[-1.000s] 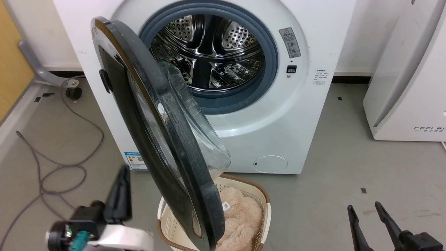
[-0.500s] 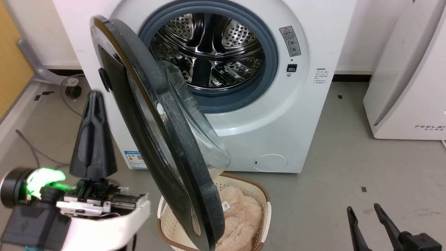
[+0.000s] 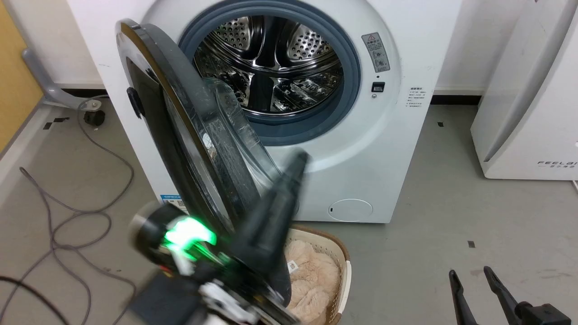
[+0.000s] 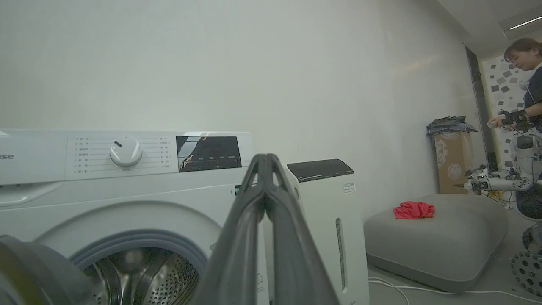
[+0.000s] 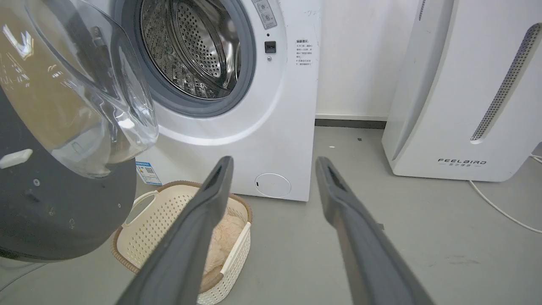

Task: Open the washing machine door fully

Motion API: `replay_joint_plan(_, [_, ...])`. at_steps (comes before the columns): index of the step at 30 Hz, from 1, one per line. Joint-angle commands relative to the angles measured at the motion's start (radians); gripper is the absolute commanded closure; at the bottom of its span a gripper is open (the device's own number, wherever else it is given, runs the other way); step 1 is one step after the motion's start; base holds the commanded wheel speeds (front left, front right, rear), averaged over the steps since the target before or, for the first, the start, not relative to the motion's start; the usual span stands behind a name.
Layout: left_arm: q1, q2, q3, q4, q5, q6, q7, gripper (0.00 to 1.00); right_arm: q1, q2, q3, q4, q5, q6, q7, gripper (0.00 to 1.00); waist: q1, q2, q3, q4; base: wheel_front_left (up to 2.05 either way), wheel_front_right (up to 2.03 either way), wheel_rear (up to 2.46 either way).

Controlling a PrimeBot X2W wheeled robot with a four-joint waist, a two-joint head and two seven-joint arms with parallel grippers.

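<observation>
Since 0.5 s ago the left end effector (image 3: 295,164), fingers pinched together, empty, has swung to the inner side of the half-open washing machine door (image 3: 189,135), hinged left. Next, likely: push it farther left. Right end effector (image 3: 469,271) idles, spread wide.

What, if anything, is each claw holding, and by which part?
Nothing is held. The left claw is shut on nothing, near the washing machine door; the right claw is open, empty.

left tool (image 4: 264,158): long, dark grey, tapered | left wrist (image 3: 152,228): black, round, green light (image 3: 187,234) | right tool (image 5: 275,163): dark grey, slim
</observation>
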Motion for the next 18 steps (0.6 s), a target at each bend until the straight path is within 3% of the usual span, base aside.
replay_joint_plan(1, [0.024, 0.003, -0.020, 0.011, -0.012, -0.006, 0.015, 1.00, -0.004, 0.004, 0.000, 0.003, 0.005, 0.001, -0.003, 0.00, 0.0000, 0.0000, 0.000, 0.001, 0.00, 0.00, 0.00])
replay_joint_plan(6, [0.118, 0.021, -0.134, 0.069, -0.063, -0.018, 0.114, 1.00, -0.003, 0.004, 0.002, 0.008, 0.003, 0.001, -0.002, 0.00, 0.0000, 0.0000, -0.002, 0.003, 0.00, 0.00, 0.00])
replay_joint_plan(9, [0.188, 0.032, -0.173, 0.104, -0.079, -0.003, 0.176, 1.00, -0.003, 0.004, 0.004, 0.009, 0.001, 0.001, 0.000, 0.00, 0.0000, 0.0000, -0.003, 0.001, 0.00, 0.00, 0.00])
replay_joint_plan(13, [0.263, 0.051, -0.181, 0.164, -0.087, 0.036, 0.231, 1.00, -0.002, 0.004, 0.007, 0.010, 0.001, 0.001, 0.004, 0.00, 0.0000, 0.0000, -0.003, -0.002, 0.00, 0.00, 0.00])
replay_joint_plan(18, [0.261, 0.050, -0.157, 0.268, -0.067, 0.068, 0.208, 1.00, -0.004, 0.004, 0.011, 0.013, 0.003, 0.001, 0.007, 0.00, 0.0000, 0.0000, -0.001, -0.003, 0.00, 0.00, 0.00])
